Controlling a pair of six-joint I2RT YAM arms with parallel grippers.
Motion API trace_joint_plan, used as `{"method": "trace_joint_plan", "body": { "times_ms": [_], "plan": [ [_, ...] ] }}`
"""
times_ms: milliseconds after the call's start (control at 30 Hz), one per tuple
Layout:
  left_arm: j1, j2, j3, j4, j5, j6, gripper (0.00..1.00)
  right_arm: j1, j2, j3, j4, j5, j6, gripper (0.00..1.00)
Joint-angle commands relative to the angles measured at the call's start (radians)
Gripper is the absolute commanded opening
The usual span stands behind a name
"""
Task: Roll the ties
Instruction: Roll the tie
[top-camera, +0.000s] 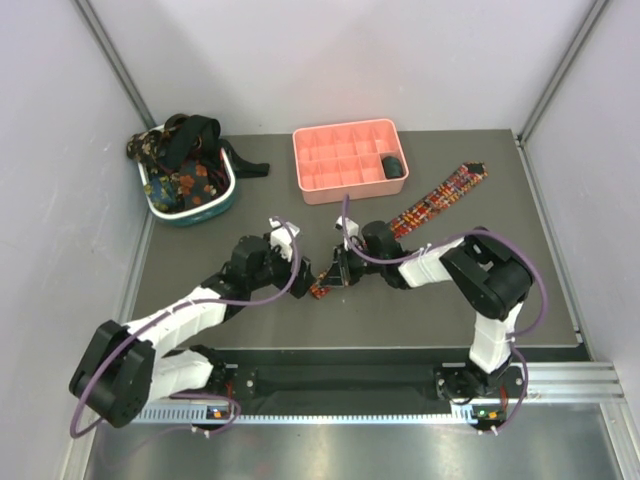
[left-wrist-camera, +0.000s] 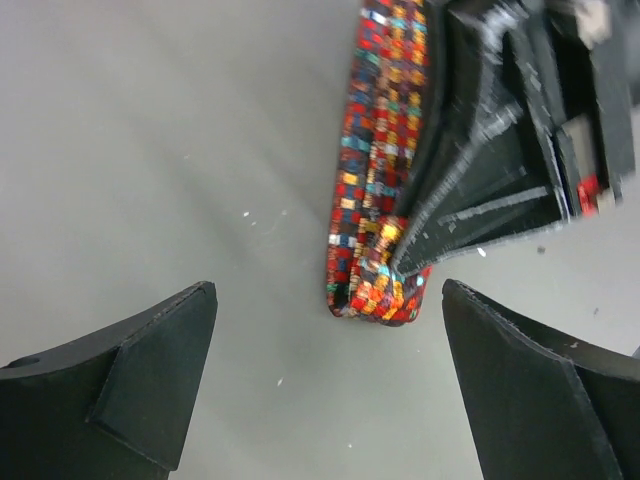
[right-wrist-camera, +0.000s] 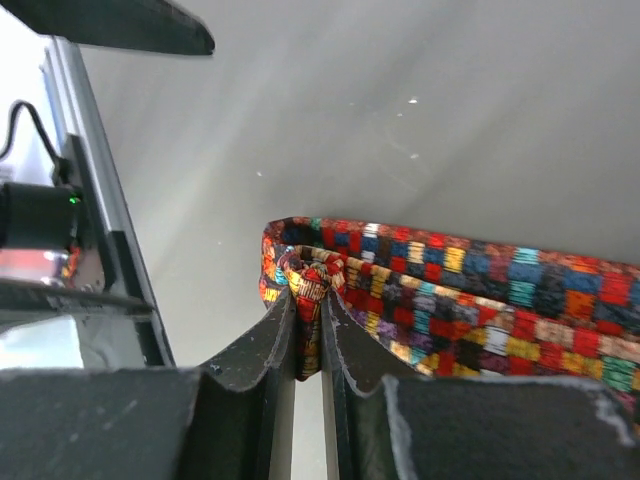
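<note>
A dark grey desk (top-camera: 520, 215) sits between pale walls (top-camera: 350, 60), a metal rail (top-camera: 350, 410) along its 6 o'clock edge. Lighting is even.

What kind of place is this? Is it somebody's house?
Probably a robot test booth in a lab, not a house. Plain white walls and metal posts box in one grey table, with a left arm and right arm bolted at its near edge.

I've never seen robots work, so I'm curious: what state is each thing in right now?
plaid tie: laid out flat, near end folded over and pinched.
right tool: shut on plaid tie.
left tool: open, empty.
basket: heaped with ties.
tray: one black roll inside, other compartments empty.
</note>
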Motion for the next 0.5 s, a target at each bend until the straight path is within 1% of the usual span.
{"method": "trace_joint_plan", "body": {
  "times_ms": [0, 167, 267, 300, 400, 467],
  "plan": [
    [-0.036, 0.051, 0.058, 0.013, 0.041, 0.135, 0.99, -0.036, 0.030, -0.021, 0.133, -0.069, 0.062, 0.06],
    [-0.105, 0.138, 0.136, -0.088, 0.027, 0.213, 0.99, -0.048, 0.061, -0.021, 0.155, -0.081, 0.088, 0.05],
    [-0.136, 0.187, 0.184, -0.151, 0.046, 0.243, 0.95, -0.054, 0.070, -0.018, 0.155, -0.087, 0.091, 0.05],
    [-0.151, 0.201, 0.217, -0.156, 0.037, 0.243, 0.95, -0.056, 0.075, -0.016, 0.155, -0.092, 0.093, 0.05],
    [-0.170, 0.272, 0.277, -0.289, -0.025, 0.243, 0.91, -0.060, 0.082, -0.019, 0.167, -0.101, 0.108, 0.05],
    [-0.182, 0.305, 0.320, -0.331, -0.055, 0.253, 0.89, -0.064, 0.089, -0.015, 0.167, -0.109, 0.114, 0.05]
  ]
}}
